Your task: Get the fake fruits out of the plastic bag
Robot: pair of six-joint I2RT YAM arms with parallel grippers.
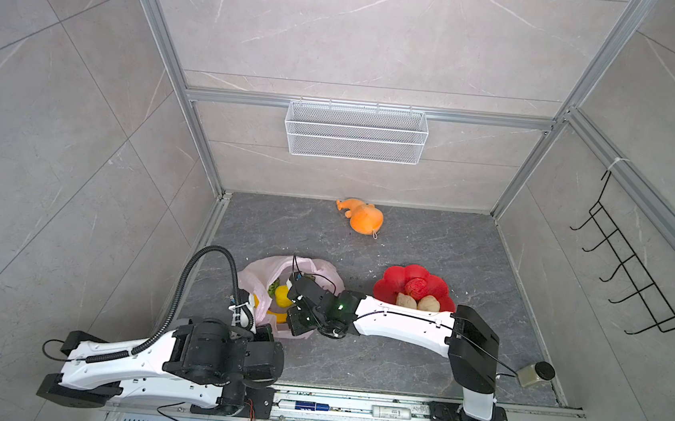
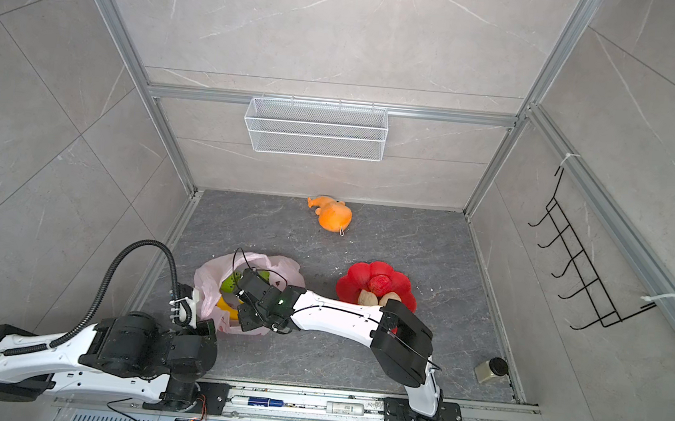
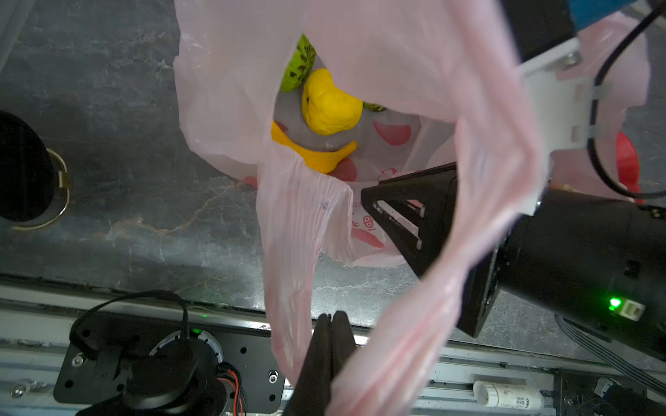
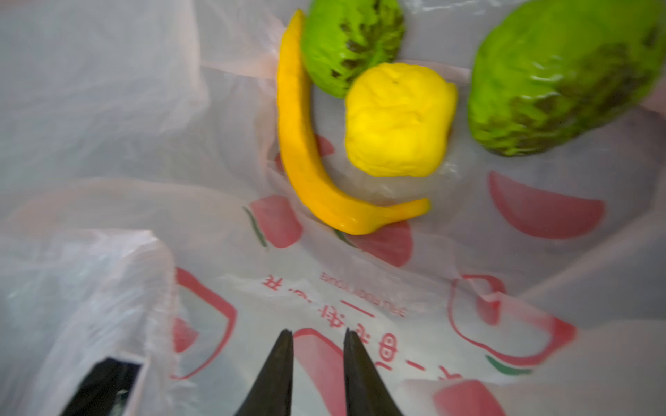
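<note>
Plastic bag (image 1: 254, 274) lies on the dark tabletop (image 1: 377, 361), near left, mouth open upward. Left gripper (image 3: 331, 317): jaws fully closed, pinching a handle loop of the bag, film drawn up taut to it. Right gripper (image 4: 317, 333): sits inside the bag mouth, jaws a narrow gap apart, nothing between them, tips over the printed film and short of the fruit. Inside the bag, right wrist view: banana (image 4: 306, 162) curves round a yellow ball (image 4: 396, 122), contact between them unclear; green fruit (image 4: 349, 39) lies against both banana and ball; second green fruit (image 4: 562, 75) sits just beside the ball on its other side. Outside the bag: red plate (image 1: 394, 281) to the right of it, carrying a red ball (image 1: 416, 286) and two beige pieces (image 1: 406, 301) side by side, all close together. Orange plush toy (image 1: 362, 218) lies well apart, near the back wall
</note>
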